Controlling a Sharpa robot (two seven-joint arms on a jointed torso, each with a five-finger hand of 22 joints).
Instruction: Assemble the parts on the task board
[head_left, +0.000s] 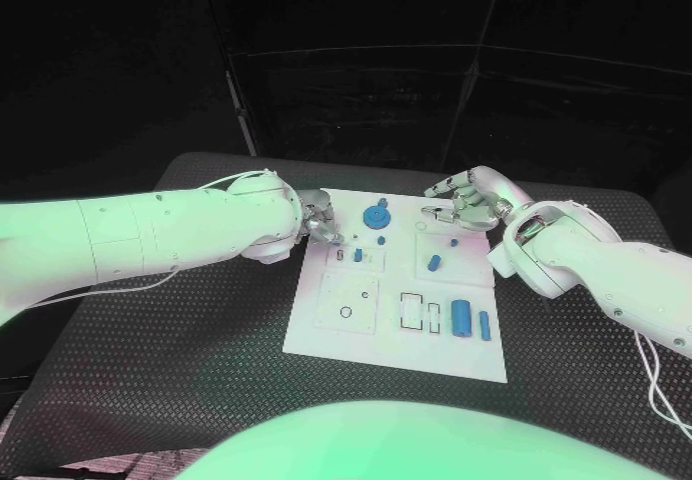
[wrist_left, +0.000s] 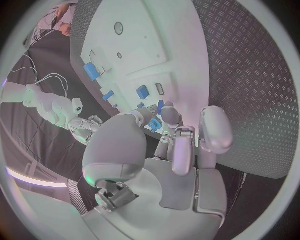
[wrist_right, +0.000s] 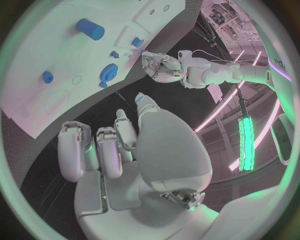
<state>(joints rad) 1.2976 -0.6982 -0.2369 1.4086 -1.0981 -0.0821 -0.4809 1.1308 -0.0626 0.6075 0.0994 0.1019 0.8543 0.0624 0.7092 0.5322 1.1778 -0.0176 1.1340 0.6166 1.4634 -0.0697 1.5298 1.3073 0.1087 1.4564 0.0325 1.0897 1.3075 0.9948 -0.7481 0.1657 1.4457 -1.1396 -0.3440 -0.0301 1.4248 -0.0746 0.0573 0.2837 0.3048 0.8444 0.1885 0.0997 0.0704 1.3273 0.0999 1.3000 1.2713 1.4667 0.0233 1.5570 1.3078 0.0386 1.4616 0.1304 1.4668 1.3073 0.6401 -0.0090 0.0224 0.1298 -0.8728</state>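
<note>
Head view: the white task board (head_left: 329, 330) lies in the middle of the black table (head_left: 173, 380); the left hand (head_left: 316, 216) sits at the board's far left corner, fingers pointing down to the small blue parts there, though whether it pinches one I cannot tell; the right hand (head_left: 469, 198) hovers just beyond the board's far right corner, fingers curled in loosely and holding nothing; a round blue gear (head_left: 376, 214) stands near the board's far edge between the two hands; a blue cylinder (head_left: 462, 317) and a thinner blue peg (head_left: 485, 325) lie at the board's near right side.

Left wrist view: the left hand (wrist_left: 172, 145) has its fingertips (wrist_left: 170, 114) drawn close together over the board (wrist_left: 181, 40), touching a small blue part (wrist_left: 154, 124); other blue pieces (wrist_left: 92, 71) lie farther along the board.

Right wrist view: the right hand (wrist_right: 119, 150) hangs off the board's (wrist_right: 37, 105) edge, fingers bent and apart with nothing between them; the gear (wrist_right: 109, 73) and a blue cylinder (wrist_right: 90, 29) show on the board.
</note>
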